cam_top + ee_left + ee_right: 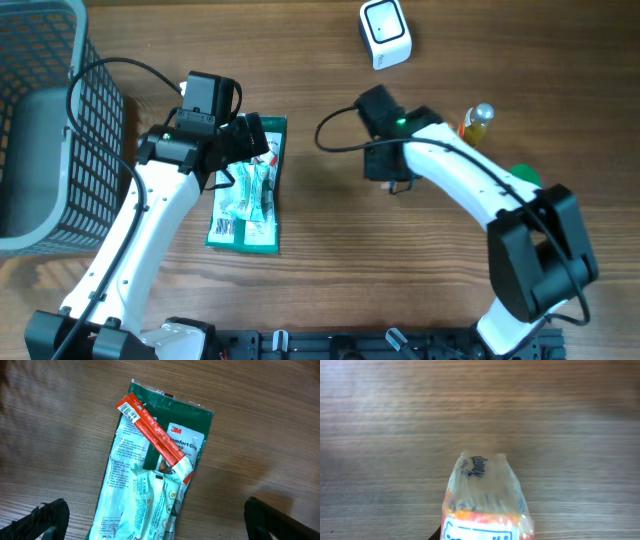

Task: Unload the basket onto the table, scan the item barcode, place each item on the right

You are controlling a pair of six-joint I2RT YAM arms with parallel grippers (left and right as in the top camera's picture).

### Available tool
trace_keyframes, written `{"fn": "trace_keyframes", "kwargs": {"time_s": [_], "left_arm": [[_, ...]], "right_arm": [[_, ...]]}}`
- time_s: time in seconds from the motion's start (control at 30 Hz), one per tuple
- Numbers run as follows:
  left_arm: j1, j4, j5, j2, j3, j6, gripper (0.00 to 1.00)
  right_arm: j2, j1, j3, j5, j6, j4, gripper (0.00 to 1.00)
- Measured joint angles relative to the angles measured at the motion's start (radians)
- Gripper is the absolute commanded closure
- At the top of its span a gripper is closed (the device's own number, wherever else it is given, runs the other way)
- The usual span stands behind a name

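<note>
The item (pixel 485 495), a clear plastic packet with an orange and white label, fills the lower middle of the right wrist view. My right gripper (pixel 485 532) is shut on it, and the packet hides the fingers. Seen from overhead, that gripper (pixel 388 180) hangs over bare wood at mid-table, and the item is hidden beneath it. A white scanner (pixel 385 33) stands at the far edge. My left gripper (pixel 162 525) is open, its fingers (pixel 45 520) wide apart above a pile of packets (pixel 155 475): a green pack, pale blue sachets and a red stick.
A grey plastic basket (pixel 45 120) fills the left side. The packet pile (pixel 250 195) lies beside the left arm. A small bottle (pixel 480 118) and a green object (pixel 526 175) sit to the right, behind the right arm.
</note>
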Motion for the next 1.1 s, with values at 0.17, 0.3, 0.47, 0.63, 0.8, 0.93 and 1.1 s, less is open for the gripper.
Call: {"fn": "trace_keyframes", "kwargs": {"time_s": [0.17,0.3,0.47,0.63,0.8,0.93,1.1], "left_arm": [[0.000,0.000,0.000,0.000,0.000,0.000,0.00],[0.000,0.000,0.000,0.000,0.000,0.000,0.00],[0.000,0.000,0.000,0.000,0.000,0.000,0.00],[0.000,0.000,0.000,0.000,0.000,0.000,0.00],[0.000,0.000,0.000,0.000,0.000,0.000,0.00],[0.000,0.000,0.000,0.000,0.000,0.000,0.00],[0.000,0.000,0.000,0.000,0.000,0.000,0.00]], "right_arm": [[-0.001,-0.090,-0.027,0.000,-0.053,0.022,0.86],[-0.001,-0.122,-0.097,-0.008,-0.077,0.074,0.86],[-0.001,-0.121,-0.108,-0.027,-0.109,0.083,0.86],[-0.001,-0.121,-0.108,-0.031,-0.135,0.085,0.86],[-0.001,-0.121,-0.108,-0.031,-0.142,0.089,0.85],[-0.001,-0.121,-0.108,-0.034,-0.161,0.091,0.84],[-0.001,-0.121,-0.109,-0.034,-0.191,0.106,0.81]]}}
